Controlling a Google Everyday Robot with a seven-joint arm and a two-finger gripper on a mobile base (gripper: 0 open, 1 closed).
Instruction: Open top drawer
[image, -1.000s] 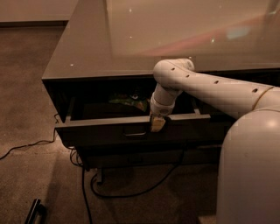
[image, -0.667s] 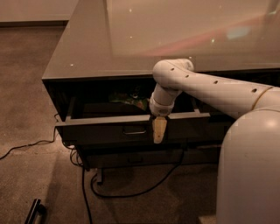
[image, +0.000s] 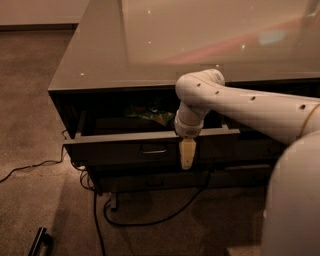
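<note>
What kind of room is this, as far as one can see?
Probably an office or lab room: concrete floor, a glossy-topped cabinet with its top drawer pulled out, loose cables beneath. The gripper hangs before the drawer front.

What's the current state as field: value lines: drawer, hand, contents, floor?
top drawer: pulled partly out of the cabinet, inside exposed
handle: centre of the drawer front, nothing on it
hand: pointing down in front of the drawer front, just right of the handle; contact cannot be told
contents: a green item near the back; the rest is too dark to tell
cabinet top: glossy, with light reflections
floor: concrete, with a black cable looping under the cabinet
</note>
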